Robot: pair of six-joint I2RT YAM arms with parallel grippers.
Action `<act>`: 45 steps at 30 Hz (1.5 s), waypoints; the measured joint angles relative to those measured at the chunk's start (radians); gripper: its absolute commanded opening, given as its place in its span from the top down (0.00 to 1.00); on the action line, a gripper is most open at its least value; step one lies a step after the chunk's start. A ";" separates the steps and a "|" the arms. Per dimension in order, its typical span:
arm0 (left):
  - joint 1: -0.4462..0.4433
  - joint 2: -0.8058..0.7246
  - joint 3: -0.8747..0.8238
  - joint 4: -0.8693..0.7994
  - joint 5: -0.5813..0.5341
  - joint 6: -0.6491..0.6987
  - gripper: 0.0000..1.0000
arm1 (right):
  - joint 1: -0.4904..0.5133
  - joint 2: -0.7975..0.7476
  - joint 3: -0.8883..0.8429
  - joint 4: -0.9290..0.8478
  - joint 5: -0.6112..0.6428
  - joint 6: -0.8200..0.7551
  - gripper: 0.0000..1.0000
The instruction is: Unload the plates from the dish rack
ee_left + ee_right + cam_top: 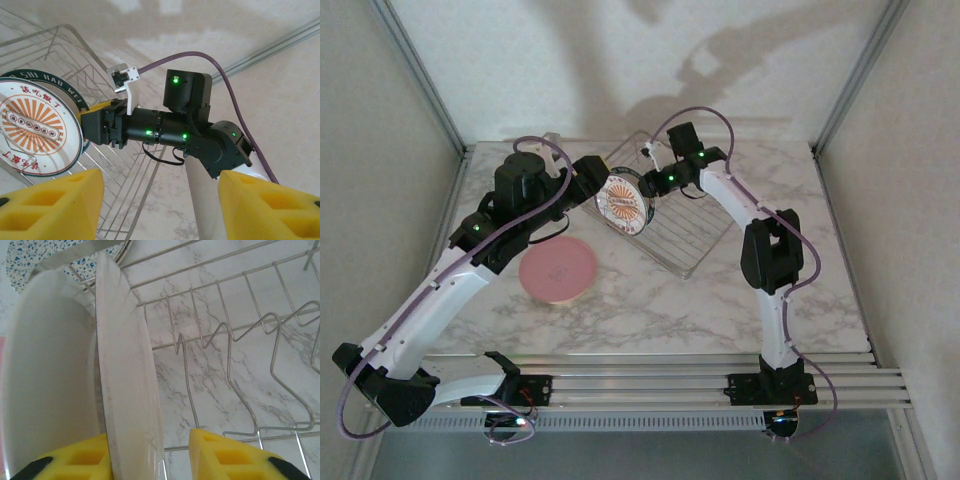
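Left hand (160, 210) wide agape; right hand (155, 460) narrower, not closed.

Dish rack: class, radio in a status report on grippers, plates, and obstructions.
Left gripper open, empty, near dish rack. Right gripper open, astride rim of rear plate. Sunburst plate close in front of it. Pink plate on table.
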 measured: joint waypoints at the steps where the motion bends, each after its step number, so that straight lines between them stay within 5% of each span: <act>1: 0.000 0.000 0.000 0.000 0.000 0.000 0.38 | 0.000 0.003 0.000 0.000 0.000 -0.003 0.68; 11: 0.000 0.000 0.000 0.000 0.000 0.000 0.38 | 0.008 0.010 0.020 -0.010 -0.012 -0.025 0.84; 21: 0.000 -0.001 -0.018 0.013 0.000 -0.004 0.38 | 0.042 -0.003 0.022 -0.011 0.122 -0.060 1.00; 45: 0.000 -0.027 -0.049 0.039 -0.018 -0.012 0.38 | 0.101 -0.312 -0.072 0.092 0.504 -0.120 1.00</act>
